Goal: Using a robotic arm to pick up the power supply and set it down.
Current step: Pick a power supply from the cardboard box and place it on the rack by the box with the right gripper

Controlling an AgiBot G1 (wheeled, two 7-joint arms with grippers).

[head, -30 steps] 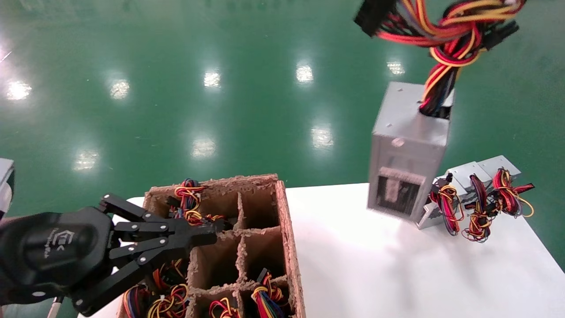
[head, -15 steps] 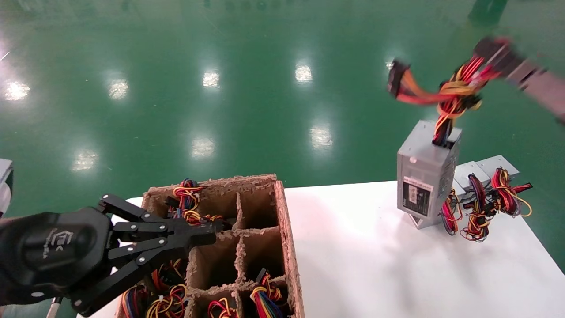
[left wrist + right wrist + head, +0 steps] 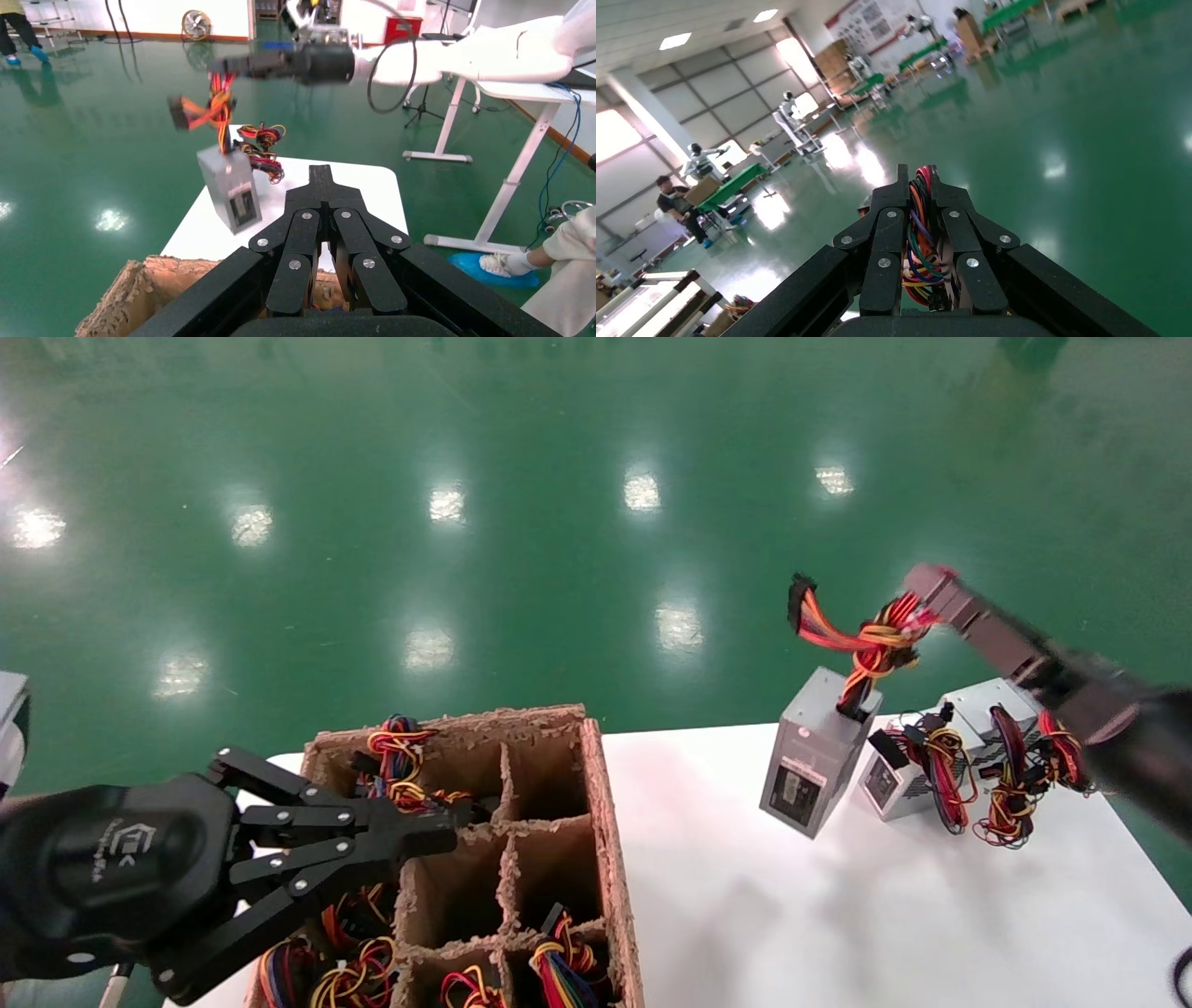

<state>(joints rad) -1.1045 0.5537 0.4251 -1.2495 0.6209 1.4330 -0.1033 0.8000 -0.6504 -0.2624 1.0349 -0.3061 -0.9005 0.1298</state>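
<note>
A silver-grey power supply [image 3: 815, 756] hangs tilted, label end down, with its lower edge at the white table [image 3: 819, 933]. My right gripper [image 3: 917, 601] is above it, shut on its red-yellow-black wire bundle [image 3: 861, 645]. The right wrist view shows those wires [image 3: 919, 232] squeezed between the fingers of the right gripper [image 3: 916, 175]. In the left wrist view the same power supply [image 3: 228, 186] dangles under the right gripper [image 3: 221, 67]. My left gripper [image 3: 456, 826] is shut on nothing, hovering over the cardboard box; in its own wrist view the left gripper [image 3: 321, 175] has its fingers together.
A brown cardboard divider box [image 3: 610, 822] at the table's left holds more wired units in several cells. Other power supplies [image 3: 899, 775] with wire bundles [image 3: 1010, 784] lie at the back right, just beside the hanging one. The table's right edge is close behind them.
My right gripper has come down and away from the camera, carrying the power supply from high in the air to the table top beside the other units. The left arm has not moved.
</note>
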